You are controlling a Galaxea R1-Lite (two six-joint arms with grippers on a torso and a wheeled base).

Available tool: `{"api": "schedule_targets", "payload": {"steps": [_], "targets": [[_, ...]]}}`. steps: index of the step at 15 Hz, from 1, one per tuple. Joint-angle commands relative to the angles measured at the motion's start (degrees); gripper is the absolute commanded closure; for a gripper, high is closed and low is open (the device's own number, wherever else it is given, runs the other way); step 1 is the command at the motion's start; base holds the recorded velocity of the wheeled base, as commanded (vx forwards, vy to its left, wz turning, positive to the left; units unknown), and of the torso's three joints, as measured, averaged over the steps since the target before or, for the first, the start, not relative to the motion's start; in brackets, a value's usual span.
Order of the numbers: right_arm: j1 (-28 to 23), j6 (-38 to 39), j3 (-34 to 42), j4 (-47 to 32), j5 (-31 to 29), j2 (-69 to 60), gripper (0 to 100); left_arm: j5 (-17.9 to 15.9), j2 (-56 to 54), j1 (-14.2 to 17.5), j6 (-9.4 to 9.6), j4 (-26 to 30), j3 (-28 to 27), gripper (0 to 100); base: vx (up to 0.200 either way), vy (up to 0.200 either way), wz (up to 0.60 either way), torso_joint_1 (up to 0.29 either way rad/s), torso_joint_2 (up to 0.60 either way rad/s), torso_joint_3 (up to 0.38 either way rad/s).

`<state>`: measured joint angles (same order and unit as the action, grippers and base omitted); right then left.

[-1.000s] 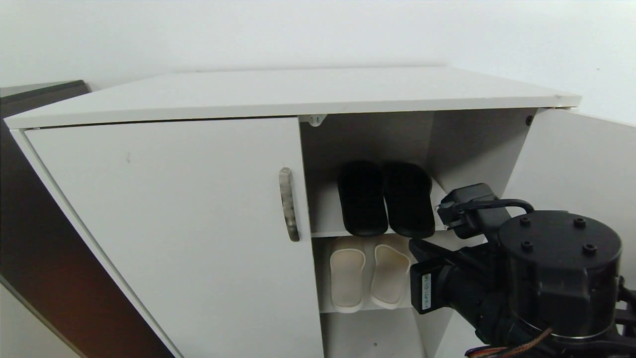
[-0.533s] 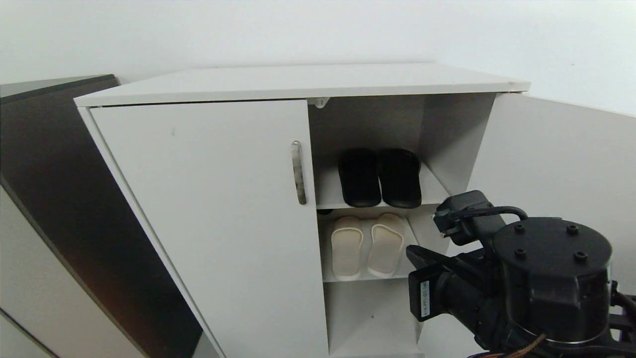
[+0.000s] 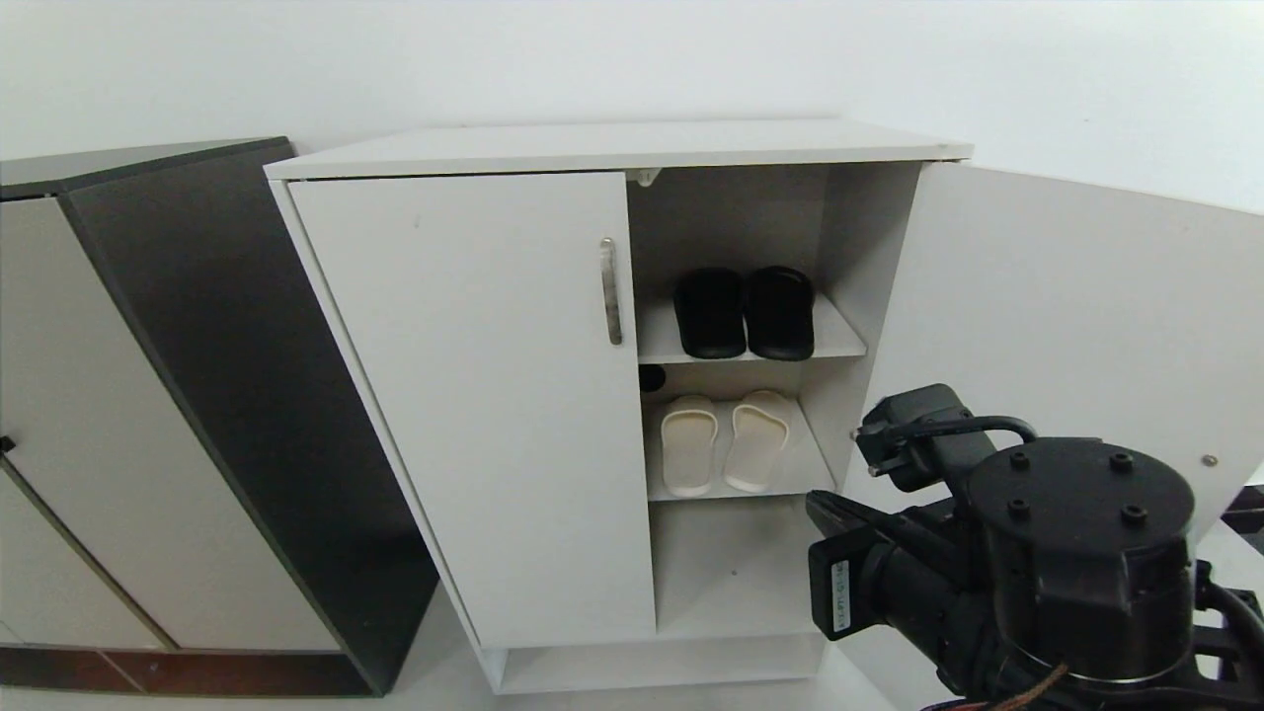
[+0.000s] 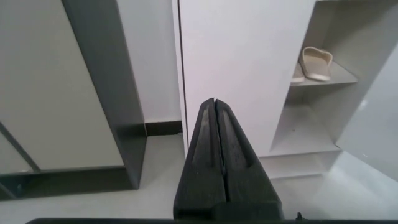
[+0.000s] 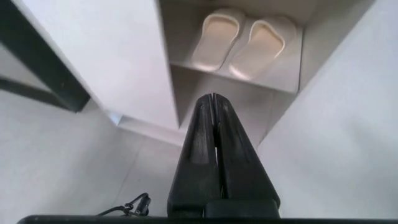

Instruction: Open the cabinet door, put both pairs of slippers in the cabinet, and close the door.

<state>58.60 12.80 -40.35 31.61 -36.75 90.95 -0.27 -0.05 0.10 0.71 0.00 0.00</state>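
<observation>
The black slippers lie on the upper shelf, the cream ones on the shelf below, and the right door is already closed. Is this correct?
No: the right door stands open, as the head view shows. The rest is correct.

Upper shelf (image 3: 841, 342) carries black slippers (image 3: 746, 312); middle shelf (image 3: 812, 476) carries cream slippers (image 3: 726, 454).
</observation>
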Motion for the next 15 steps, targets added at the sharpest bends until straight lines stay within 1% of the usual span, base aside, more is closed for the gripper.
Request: {"api": "schedule_targets", "payload": {"steps": [1, 5, 15], "targets": [[-0.3, -0.1, 0.0, 0.0, -0.1, 0.8, 100, 0.0, 0.0, 0.0, 0.00, 0.0, 0.0, 100, -0.200, 0.000, 0.00, -0.002, 0.01, -0.002], [-1.1, -0.1, 1.0, 0.1, 2.5, 1.0, 100, 0.0, 0.0, 0.0, 0.00, 0.0, 0.0, 100, 0.000, 0.000, 0.00, 0.000, 0.00, 0.000], [-1.1, -0.4, 1.7, 1.3, 2.5, 0.9, 100, 0.0, 0.0, 0.0, 0.00, 0.0, 0.0, 100, 0.000, 0.000, 0.00, 0.000, 0.00, 0.000]]}}
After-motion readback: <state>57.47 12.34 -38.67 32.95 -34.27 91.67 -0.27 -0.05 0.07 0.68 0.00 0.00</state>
